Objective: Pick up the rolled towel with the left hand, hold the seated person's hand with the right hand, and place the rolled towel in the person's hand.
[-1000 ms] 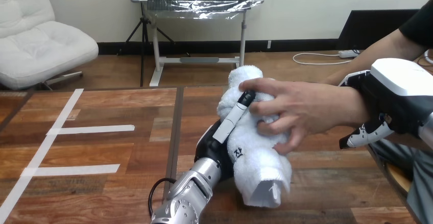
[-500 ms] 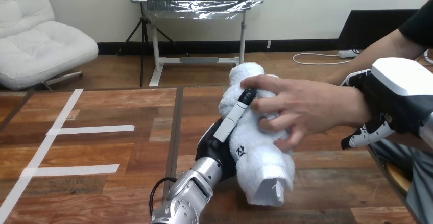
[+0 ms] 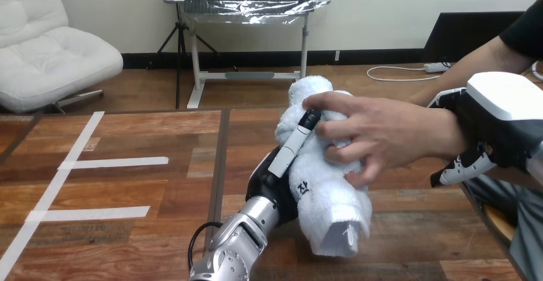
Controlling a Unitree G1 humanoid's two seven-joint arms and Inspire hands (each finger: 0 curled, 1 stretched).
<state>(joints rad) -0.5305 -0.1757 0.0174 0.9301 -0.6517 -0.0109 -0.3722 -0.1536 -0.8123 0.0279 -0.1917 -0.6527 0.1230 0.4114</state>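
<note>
Two hands clasp the rolled towel (image 3: pixel 320 191) at frame centre, long axis near-upright: my left hand (image 3: pixel 272 178) curled round it from the left, the person's hand (image 3: pixel 384 134) from the right; my right hand (image 3: pixel 499 108), grip I cannot tell.

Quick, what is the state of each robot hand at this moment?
Left hand: shut on the rolled towel, which the person's hand also grips.
Right hand: at the person's wrist, its thumb standing clear.

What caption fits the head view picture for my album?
Robot's left hand and the person's hand both grip the rolled towel.
</note>
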